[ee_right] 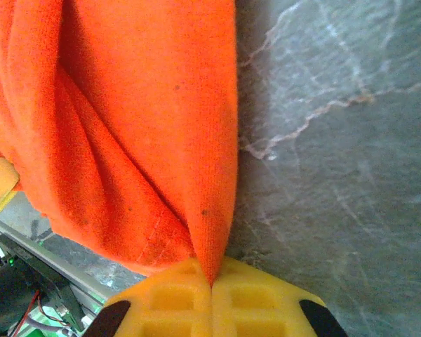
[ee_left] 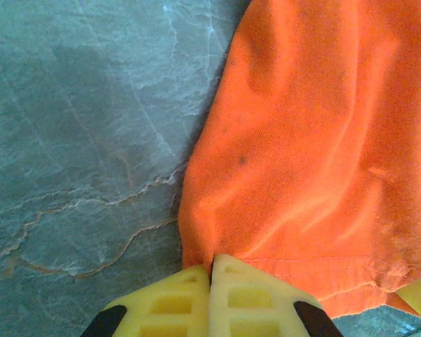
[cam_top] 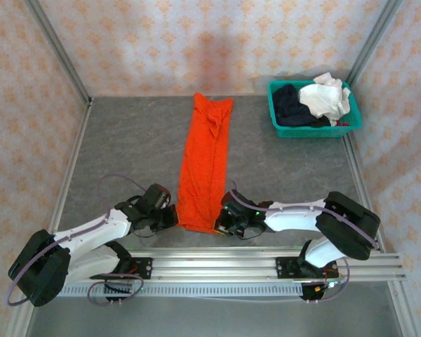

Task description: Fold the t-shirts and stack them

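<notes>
Orange t-shirt [cam_top: 205,165], grey tabletop [cam_top: 126,154], floral walls [cam_top: 210,42]

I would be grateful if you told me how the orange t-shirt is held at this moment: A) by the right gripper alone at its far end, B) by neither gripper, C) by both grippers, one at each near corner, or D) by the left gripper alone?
C: the left gripper and the right gripper are each shut on a near corner of the orange t-shirt, which lies in a long strip on the table.

Grey stone-look table [cam_top: 126,154], patterned peach walls [cam_top: 196,42]
</notes>
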